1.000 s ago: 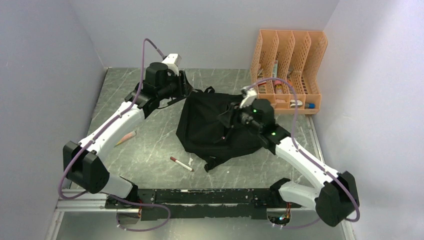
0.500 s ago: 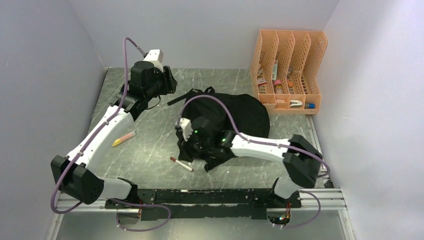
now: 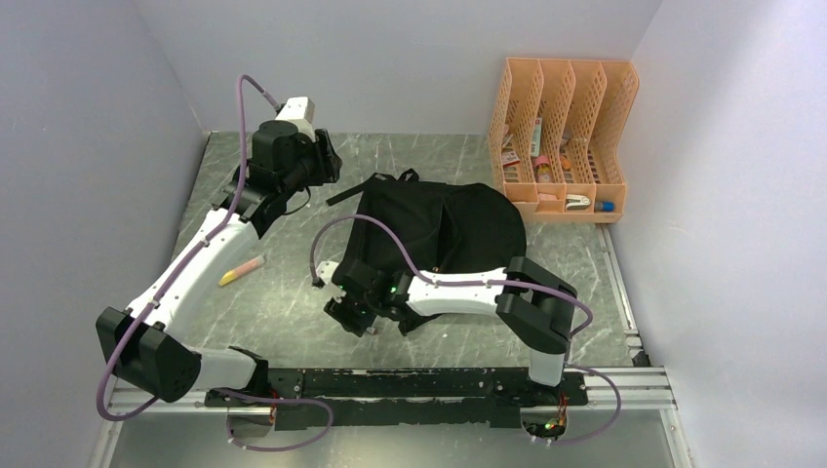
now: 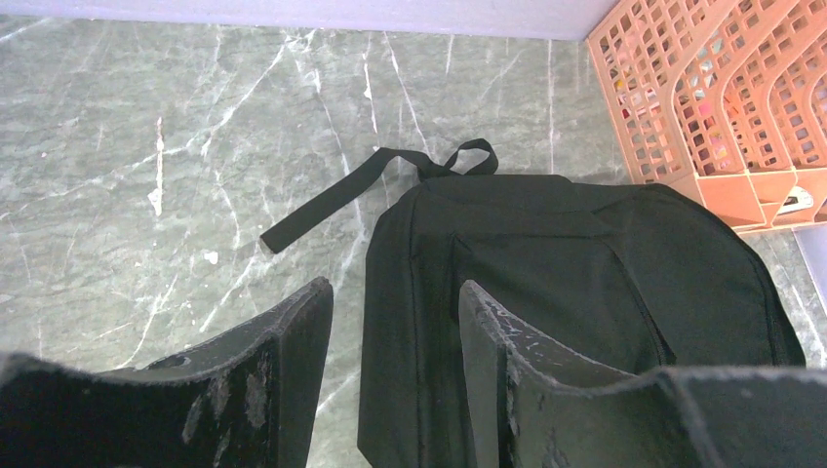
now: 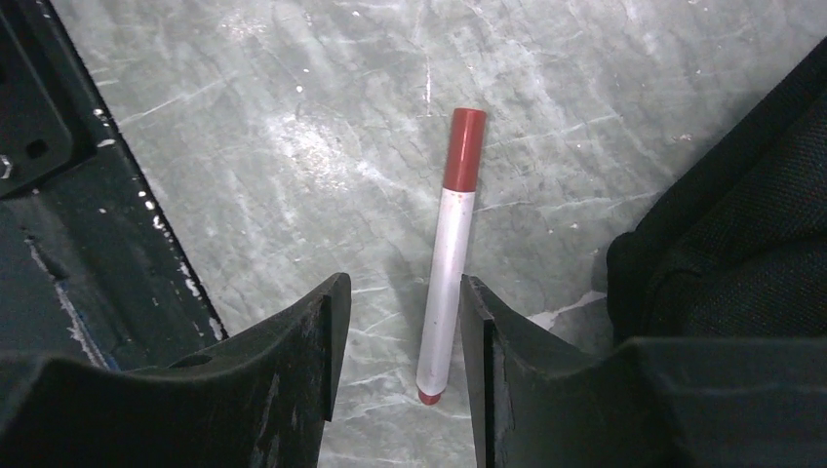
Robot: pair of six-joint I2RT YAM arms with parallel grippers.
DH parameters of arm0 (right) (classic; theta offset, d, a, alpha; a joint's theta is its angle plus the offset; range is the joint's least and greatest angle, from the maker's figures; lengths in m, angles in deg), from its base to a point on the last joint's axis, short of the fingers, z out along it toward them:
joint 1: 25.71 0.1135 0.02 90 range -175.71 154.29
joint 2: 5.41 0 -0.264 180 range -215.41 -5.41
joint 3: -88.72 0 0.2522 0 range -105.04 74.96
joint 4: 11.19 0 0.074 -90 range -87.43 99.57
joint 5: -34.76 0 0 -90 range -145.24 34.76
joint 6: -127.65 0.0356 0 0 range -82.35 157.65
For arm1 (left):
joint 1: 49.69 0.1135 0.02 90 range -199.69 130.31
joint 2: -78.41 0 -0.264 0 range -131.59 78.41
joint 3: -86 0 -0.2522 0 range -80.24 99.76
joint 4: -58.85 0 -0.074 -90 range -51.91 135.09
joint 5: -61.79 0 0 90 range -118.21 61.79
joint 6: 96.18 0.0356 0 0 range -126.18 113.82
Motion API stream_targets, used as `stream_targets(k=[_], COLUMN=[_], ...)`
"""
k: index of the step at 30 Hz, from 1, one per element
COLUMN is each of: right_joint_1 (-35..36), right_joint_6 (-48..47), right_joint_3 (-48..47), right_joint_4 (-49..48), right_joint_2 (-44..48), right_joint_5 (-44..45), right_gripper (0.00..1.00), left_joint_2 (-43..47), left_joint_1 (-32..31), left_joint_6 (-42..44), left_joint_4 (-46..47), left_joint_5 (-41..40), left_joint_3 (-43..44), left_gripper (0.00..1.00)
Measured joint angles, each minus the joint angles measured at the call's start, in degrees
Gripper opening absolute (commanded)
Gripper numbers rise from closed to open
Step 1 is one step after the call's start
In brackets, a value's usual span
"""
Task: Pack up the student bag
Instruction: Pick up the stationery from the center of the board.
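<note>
no readable txt or labels on student bag [image 3: 468, 222], marker [image 5: 447, 273] or organiser [image 3: 566, 97].

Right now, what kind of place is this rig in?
Probably a robot-lab test cell, not a real classroom: plain walls box in a marbled table staged with a student bag, orange file organiser and a marker.

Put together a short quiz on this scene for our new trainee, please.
1. True or false: the right gripper is shut on the red-capped marker.
2. Where does the orange file organiser stand? A: far right corner of the table; B: near left corner; C: the middle.
3. What lies on the table beside the left arm, well left of the student bag?
Key: 1 false, its jaws stand open astride the marker; 2 A; 3 a yellow-tipped pen.
</note>
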Motion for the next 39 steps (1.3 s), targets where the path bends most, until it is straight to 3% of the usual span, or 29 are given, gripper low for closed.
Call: stream_targets(k=[11, 17, 32, 39], right_joint_1=[0.24, 0.24, 0.31, 0.31], right_joint_6=[0.00, 0.04, -0.07, 0.94], right_joint_3=[-0.50, -1.16, -2.16, -0.15], right_joint_4=[1.92, 2.29, 3.76, 1.97], right_joint_2=[-2.32, -3.80, -4.42, -1.84], right_joint_5=[4.33, 4.26, 5.20, 2.67], right_gripper=[0.45, 0.36, 0.00, 0.00], left_joint_2=[0.00, 0.00, 0.00, 0.00], left_joint_1=[0.00, 0.02, 0.37, 0.39], left_joint_6=[0.15, 0.15, 0.15, 0.17], left_joint_4=[0.00, 0.00, -0.02, -0.04], left_joint_5=[-0.02, -0.02, 0.00, -0.02], left_joint_3=[0.00, -0.02, -0.87, -0.92], left_gripper=[0.55, 0.55, 0.55, 0.57])
